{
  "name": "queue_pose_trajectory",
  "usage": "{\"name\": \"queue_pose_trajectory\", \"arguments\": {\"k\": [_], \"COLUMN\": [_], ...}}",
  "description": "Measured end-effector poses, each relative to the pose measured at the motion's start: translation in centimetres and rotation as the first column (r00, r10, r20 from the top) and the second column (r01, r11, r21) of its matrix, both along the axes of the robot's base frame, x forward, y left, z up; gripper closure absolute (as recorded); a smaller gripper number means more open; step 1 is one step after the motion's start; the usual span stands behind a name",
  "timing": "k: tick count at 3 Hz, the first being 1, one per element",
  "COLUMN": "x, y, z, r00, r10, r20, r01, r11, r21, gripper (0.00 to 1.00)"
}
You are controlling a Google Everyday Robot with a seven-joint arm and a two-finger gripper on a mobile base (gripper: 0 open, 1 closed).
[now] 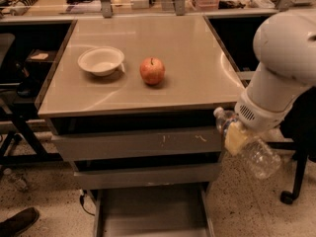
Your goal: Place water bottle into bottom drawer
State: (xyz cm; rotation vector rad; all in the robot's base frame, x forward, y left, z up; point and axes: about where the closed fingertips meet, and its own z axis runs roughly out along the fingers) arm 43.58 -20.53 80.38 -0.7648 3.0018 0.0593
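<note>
We count two water bottles (254,152), one apple (152,70), one bowl (101,60), one robot arm (281,68) with its one gripper (236,138), and three drawers in the grey cabinet.

The gripper hangs in the air just off the cabinet's right front corner, level with the upper drawer. Its jaws are clenched on one water bottle, and a yellowish pad lies across the bottle's upper half. The bottle is tilted: its pale cap points up and left, close to the corner of the cabinet top (187,83), and its clear crinkled base points down and right. We cannot tell whether it holds any liquid. It touches neither the cabinet nor the floor, and it sits above and to the right of the bottom drawer (153,214).

Of the three drawers, the wide scratched drawer front (138,143) and the narrower drawer front (148,174) below it are pushed in. The bottom drawer is pulled out toward us, and we see its flat grey floor between thin side rails, bare as far as the picture reaches.

On the cabinet top, the white bowl stands to the left and shows only its own pale inside. The red apple stands upright just to its right, apart from it.

At the lower left a dark shoe (17,221) rests on the speckled floor.
</note>
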Motion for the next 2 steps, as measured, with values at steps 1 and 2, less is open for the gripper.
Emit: {"name": "queue_pose_trajectory", "arguments": {"k": [1,2], "x": [-3.48,-3.5], "y": [1.88,1.89], "z": [-5.27,-5.29], "r00": [0.9943,0.9943], "r10": [0.005,0.005], "r20": [-0.106,-0.107], "r01": [-0.004,-0.004], "r11": [1.0,1.0], "r21": [0.011,0.012], "gripper": [1.0,1.0]}}
